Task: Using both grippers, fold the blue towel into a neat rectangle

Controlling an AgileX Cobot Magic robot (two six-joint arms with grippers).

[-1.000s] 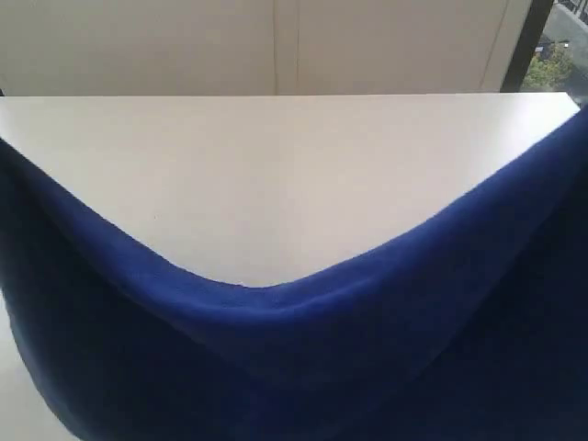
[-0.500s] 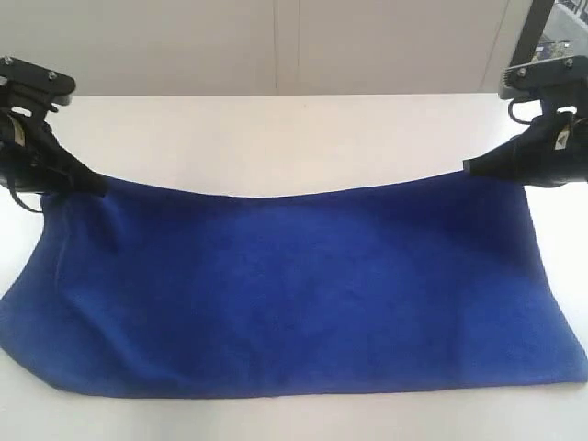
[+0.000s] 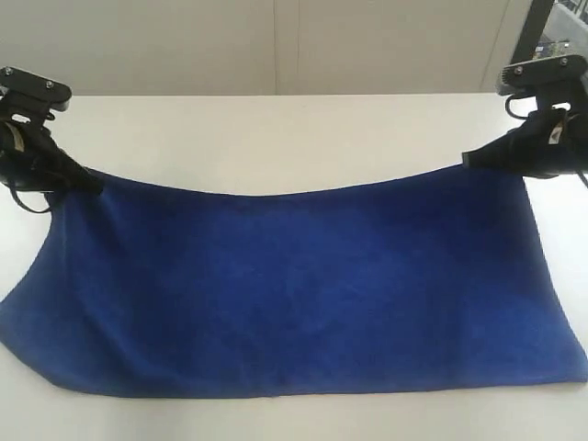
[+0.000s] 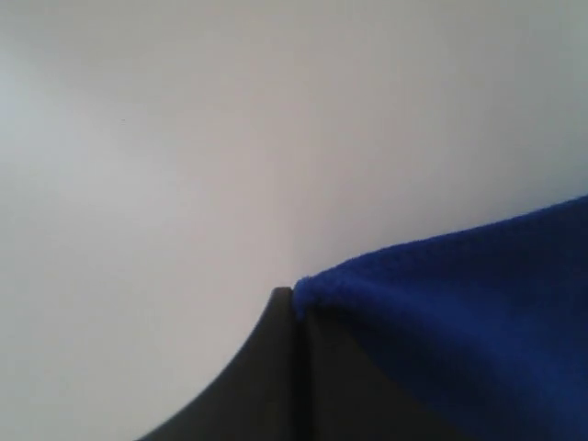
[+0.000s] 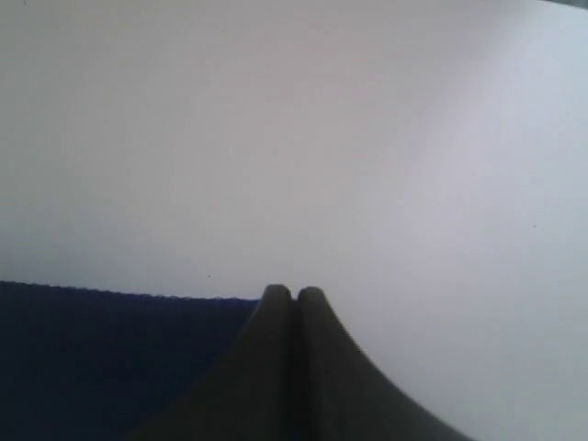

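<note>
White table (image 3: 276, 138) takes up most of the view, with the blue towel (image 3: 294, 285) spread wide across it, its back edge sagging a bit in the middle. The left gripper (image 3: 92, 184) is pinched tight on the towel's back left corner, and the right gripper (image 3: 469, 161) is pinched on the back right one.

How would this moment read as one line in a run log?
left gripper: shut on blue towel corner | right gripper: shut on opposite corner | towel: spread over white table, held edge sags mid-span
</note>
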